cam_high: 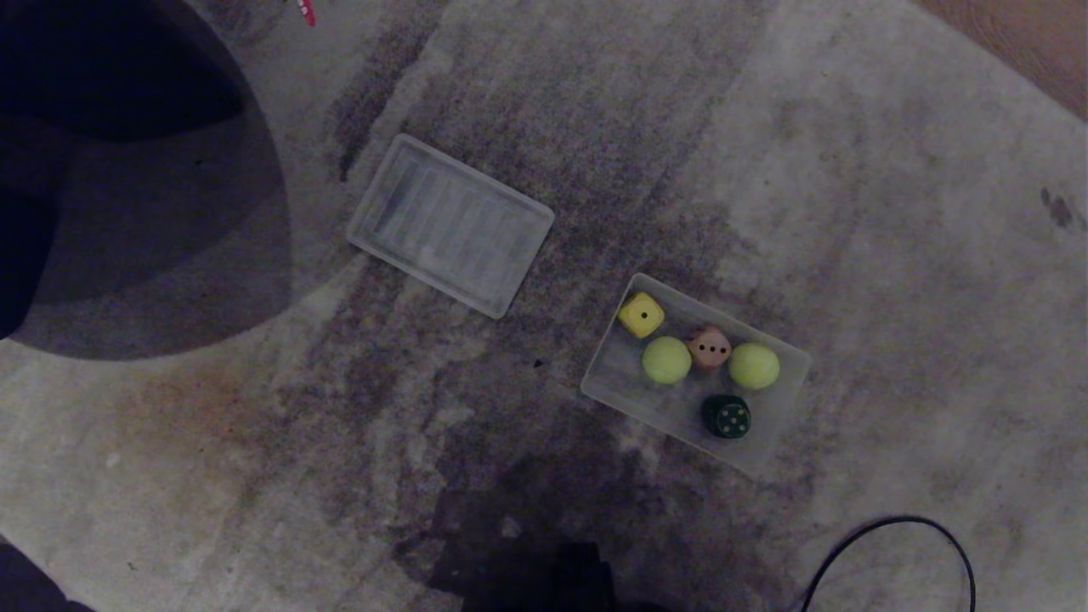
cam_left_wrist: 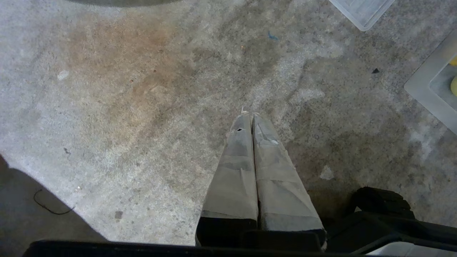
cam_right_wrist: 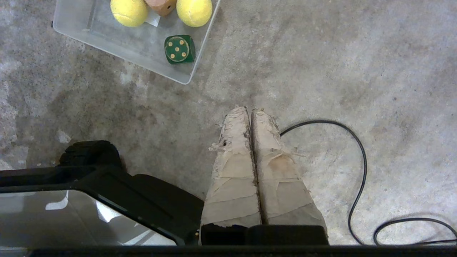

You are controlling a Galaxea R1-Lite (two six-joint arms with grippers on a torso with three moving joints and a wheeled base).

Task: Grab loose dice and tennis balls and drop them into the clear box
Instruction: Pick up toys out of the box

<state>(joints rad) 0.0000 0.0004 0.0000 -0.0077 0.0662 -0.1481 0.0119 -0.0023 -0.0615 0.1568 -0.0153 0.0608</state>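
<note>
Dice and tennis balls are all sitting in the clear box (cam_high: pixel 616 382) on the grey mottled floor (cam_high: pixel 850 212), nothing loose around it that I can see. No brand or writing readable anywhere, just pips.

Going left to right: a flat ribbed lid (cam_high: pixel 450 225) lies on the floor well apart from the box, up and to the left of it. Then inside the box, the yellow die (cam_high: pixel 641 314) is in the far left corner with one dark pip up. Next to it is a tennis ball (cam_high: pixel 666 359), then the beige die (cam_high: pixel 708 346) touching it, three pips on top, then a second tennis ball (cam_high: pixel 754 365) just beside that. The green die (cam_high: pixel 726 416) sits alone along the near wall, five pale pips up. A black cable (cam_high: pixel 892 544) loops on the floor near the bottom right.

Left gripper (cam_left_wrist: pixel 251 114) hangs over bare floor, taped fingers pressed together, holding nothing. Right gripper (cam_right_wrist: pixel 250 110) is the same deal, fingers pinched closed and empty, over the floor with the cable just beside it and the box a little way off.
</note>
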